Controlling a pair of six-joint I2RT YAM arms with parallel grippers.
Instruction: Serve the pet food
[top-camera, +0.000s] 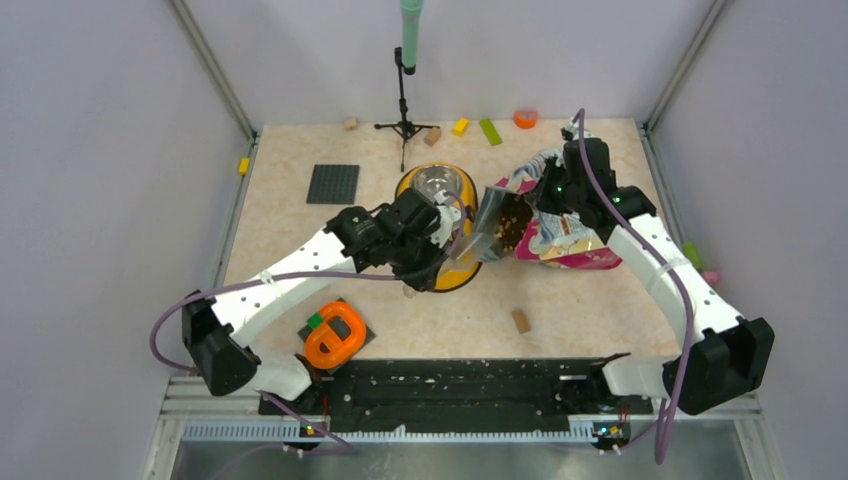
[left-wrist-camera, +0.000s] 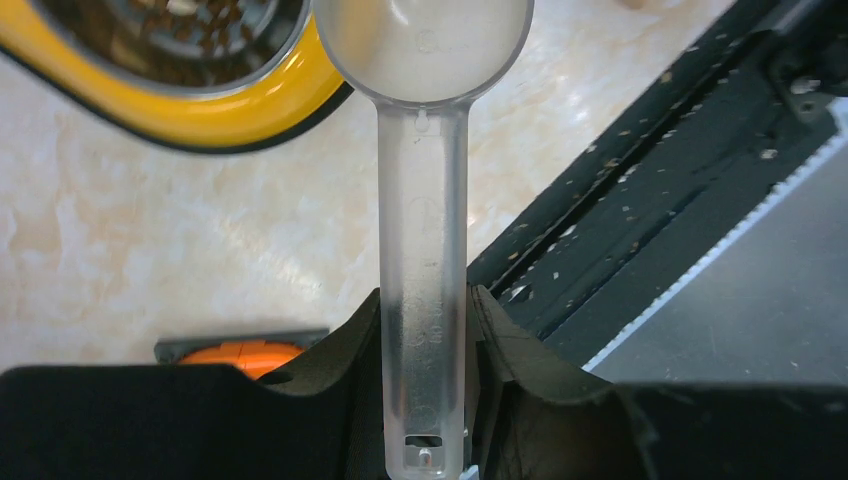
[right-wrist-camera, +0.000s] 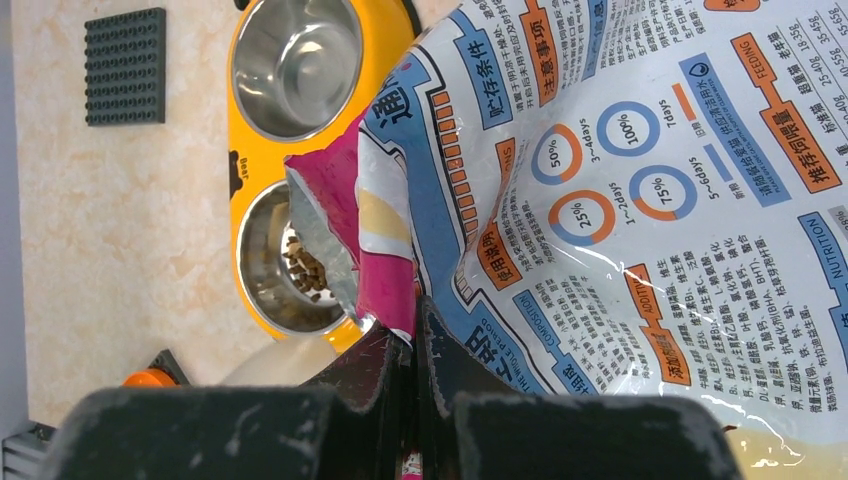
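**Empty scoop, open bag: load it cleanly**

Nearest, toward the near-left corner of the tabletop (top-camera: 600, 300), an orange piece (top-camera: 335, 335) sits on a dark plate. A tan block (top-camera: 521, 320) lies by the near edge, well apart from the work.

Further in, the left tool (left-wrist-camera: 425, 310) is closed tight on the handle of a clear scoop (left-wrist-camera: 422, 60), with both fingers pressed against it. The scoop's cup looks empty and hangs just beside the yellow rim of the feeder (right-wrist-camera: 238, 130). The feeder's nearer steel bowl holds some kibble (right-wrist-camera: 305, 270); the farther bowl shows only steel.

To the right, the right tool (right-wrist-camera: 415, 345) is pinched shut on the edge of the bag (top-camera: 560, 235). It holds the bag tilted with its mouth toward the feeder, and more kibble shows inside the mouth.

The step in hand looks like loading the scoop from the bag. To do it well:
- The right tool should hold the mouth steady and open, since the foil lip is floppy and could fold over the opening.
- The left arm should enter cup-first, low and along the bag's slope, then level the cup before withdrawing so nothing spills between bag and feeder.
- The handle grip is far from the cup, so slow wrist turns will limit swing.

Beyond, a dark baseplate (top-camera: 332, 184) lies left of the feeder. A stand (top-camera: 404, 110) and small coloured blocks line the far edge, out of the path.
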